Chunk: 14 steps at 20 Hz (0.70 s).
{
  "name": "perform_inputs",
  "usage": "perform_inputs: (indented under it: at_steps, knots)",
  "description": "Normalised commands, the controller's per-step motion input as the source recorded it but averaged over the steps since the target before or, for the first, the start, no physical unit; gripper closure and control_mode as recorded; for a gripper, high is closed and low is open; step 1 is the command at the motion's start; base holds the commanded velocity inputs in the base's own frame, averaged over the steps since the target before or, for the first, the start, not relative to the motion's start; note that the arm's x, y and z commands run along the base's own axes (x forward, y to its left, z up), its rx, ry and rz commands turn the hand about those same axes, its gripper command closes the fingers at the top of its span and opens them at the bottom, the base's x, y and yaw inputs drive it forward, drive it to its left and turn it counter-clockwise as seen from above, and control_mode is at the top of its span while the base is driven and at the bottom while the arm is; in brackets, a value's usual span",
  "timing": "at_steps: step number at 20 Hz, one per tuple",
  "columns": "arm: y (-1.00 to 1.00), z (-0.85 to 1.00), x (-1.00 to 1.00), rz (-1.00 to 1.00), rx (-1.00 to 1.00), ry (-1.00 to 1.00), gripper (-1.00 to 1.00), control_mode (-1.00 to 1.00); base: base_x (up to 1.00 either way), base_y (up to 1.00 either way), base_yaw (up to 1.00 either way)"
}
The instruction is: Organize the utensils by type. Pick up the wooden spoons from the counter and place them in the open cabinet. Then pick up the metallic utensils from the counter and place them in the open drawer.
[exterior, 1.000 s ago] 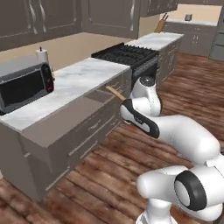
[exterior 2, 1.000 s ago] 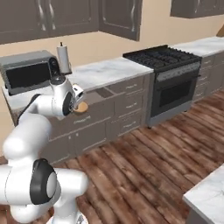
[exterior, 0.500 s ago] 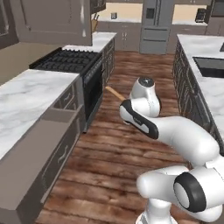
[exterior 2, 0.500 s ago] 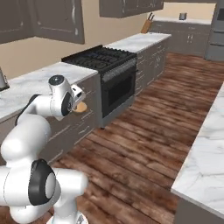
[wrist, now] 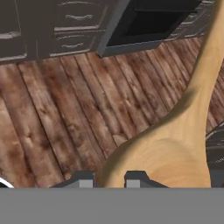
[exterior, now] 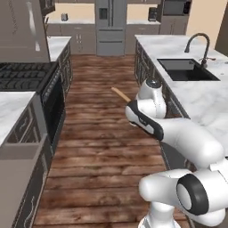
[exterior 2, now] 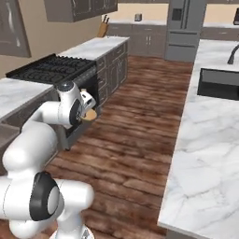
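Tan wooden spoon (wrist: 175, 148) sits clamped in the pincer (wrist: 109, 178), its handle jutting out over the plank floor (exterior: 102, 147) between the worktops (exterior 2: 205, 140).

Two base views from behind the white arm (exterior: 178, 133), left and right, sharing the brown plank floor (exterior 2: 135, 135) and black stove (exterior 2: 51, 70), hand view close above floor planks
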Motion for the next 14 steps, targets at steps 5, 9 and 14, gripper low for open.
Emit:
perform_inputs:
  at_steps: [5,9,14]
  knots:
    - [0.0,0.0,0.0,0.0,0.0,0.0,1.0,1.0,1.0,0.07,-0.09]
    - [0.0,0.0,0.0,0.0,0.0,0.0,1.0,1.0,1.0,0.21,-0.02]
    - [0.0,0.0,0.0,0.0,0.0,0.0,1.0,1.0,1.0,0.18,0.0]
